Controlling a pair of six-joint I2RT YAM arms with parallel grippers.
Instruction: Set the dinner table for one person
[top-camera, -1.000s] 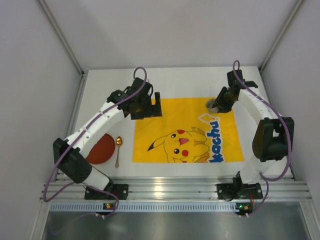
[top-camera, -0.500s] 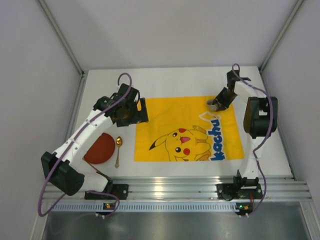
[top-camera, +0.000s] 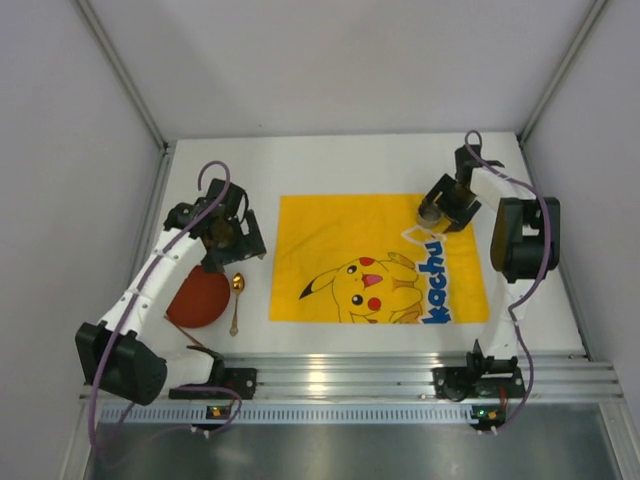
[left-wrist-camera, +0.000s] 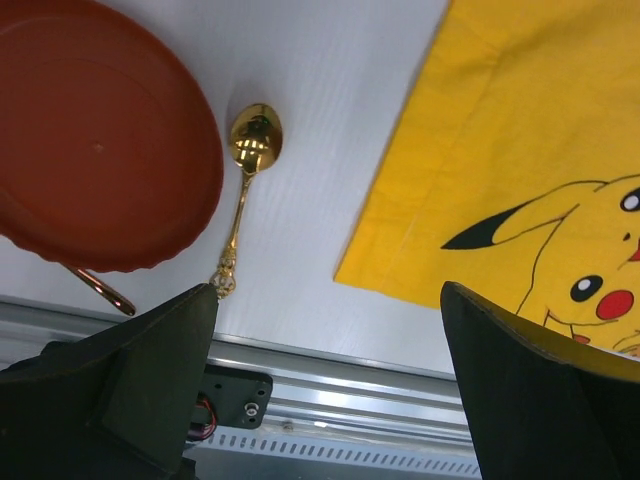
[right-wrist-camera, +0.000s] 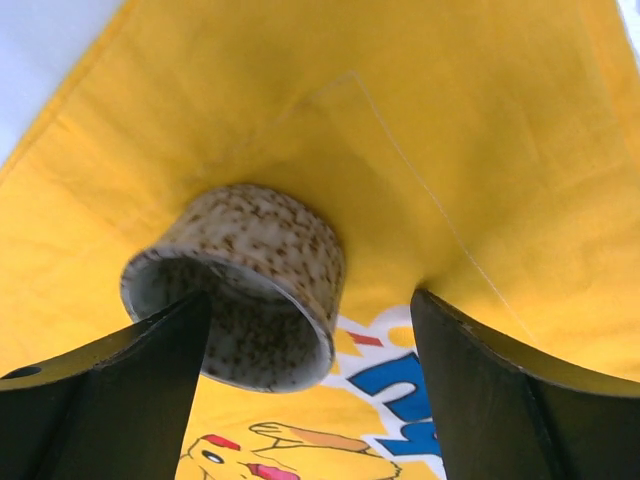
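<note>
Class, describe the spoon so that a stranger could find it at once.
Start at the yellow cartoon mat on the white table. Between its left edge and a round red dish lies a slim spoon. Unlike both, it is shiny gold metal.

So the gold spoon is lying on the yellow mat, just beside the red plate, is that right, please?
Not quite. The gold spoon lies on the bare white table, in the strip between the red plate and the yellow mat, not on the mat itself. It is indeed just beside the plate. The left wrist view shows this most clearly.
</note>
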